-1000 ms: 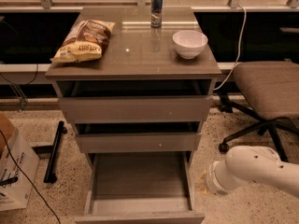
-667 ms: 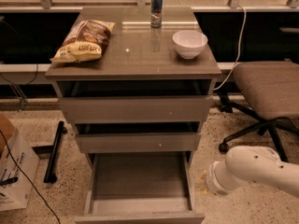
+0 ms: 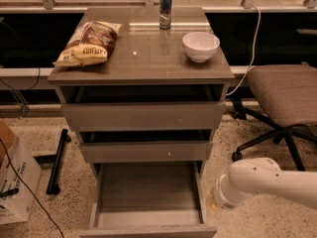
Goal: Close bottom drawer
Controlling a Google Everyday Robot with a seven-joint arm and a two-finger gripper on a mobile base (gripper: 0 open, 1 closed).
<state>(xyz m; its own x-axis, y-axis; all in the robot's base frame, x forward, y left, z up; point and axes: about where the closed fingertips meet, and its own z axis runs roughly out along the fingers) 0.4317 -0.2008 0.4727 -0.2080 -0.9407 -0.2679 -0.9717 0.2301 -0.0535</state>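
Stands pulled far out of the cabinet (image 3: pixel 143 115) toward 6 o'clock: the bottom drawer (image 3: pixel 148 190), long axis from 9 to 3, front panel at the lower edge. Shows only a white arm (image 3: pixel 270 180) at 3 o'clock of the tray, near its right wall. Cannot tell the claw's state, being out of view; likely needs a push toward 12.

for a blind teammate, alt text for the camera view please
The cabinet's bottom drawer stands pulled far out, its tray bare. A white robot arm sits at lower right, gripper out of view. On top: chip bag, can, white bowl.
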